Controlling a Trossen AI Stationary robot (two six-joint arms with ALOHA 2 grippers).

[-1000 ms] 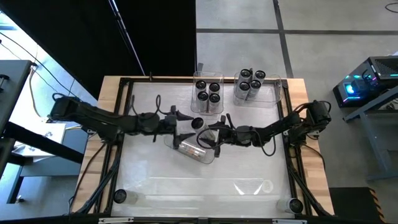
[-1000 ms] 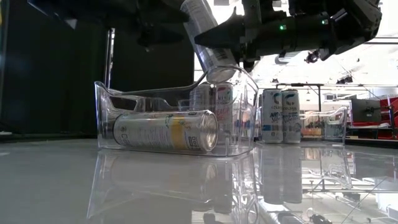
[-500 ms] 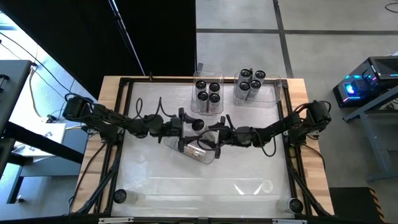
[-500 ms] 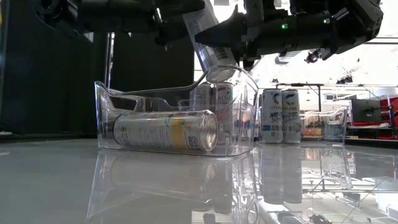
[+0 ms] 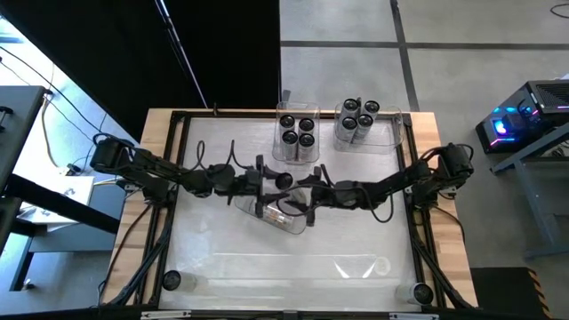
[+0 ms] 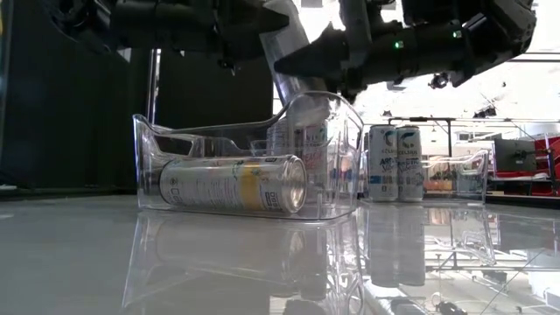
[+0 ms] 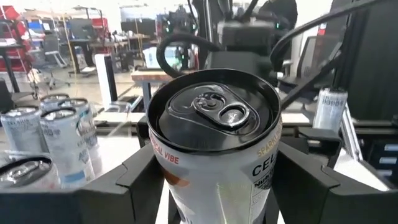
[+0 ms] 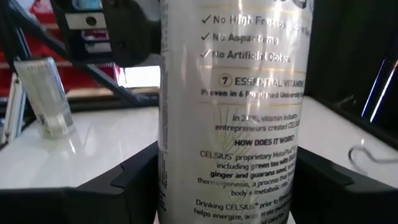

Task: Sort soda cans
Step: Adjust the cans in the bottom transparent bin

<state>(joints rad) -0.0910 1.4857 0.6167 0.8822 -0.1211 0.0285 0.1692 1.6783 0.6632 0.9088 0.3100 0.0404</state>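
One soda can, white with a dark top, hangs tilted above the table's middle between my two grippers. Its top leans toward the left arm. My left gripper comes level from the left and is shut on the can's upper end. My right gripper comes from the right and is shut on the can's body. Just below the can stands a clear tray, in which another can lies on its side. My left gripper pinches the can's wall just under the top rim between its two fingers, one on each side, coming level from the table's left. The can is clear of the table and tilted, its top facing this gripper. My right gripper pinches the can's printed side wall between its two fingers, coming about level from the table's right, across the can. The can's bottom end hangs just above the tray's rim.
Two clear trays with upright cans stand at the far edge. Single cans stand at the near corners.
My left gripper has gone toward the table's right, up to the can held by my right gripper, and its fingers now stand on the can's upper end. The can and my right gripper have stayed where they were.
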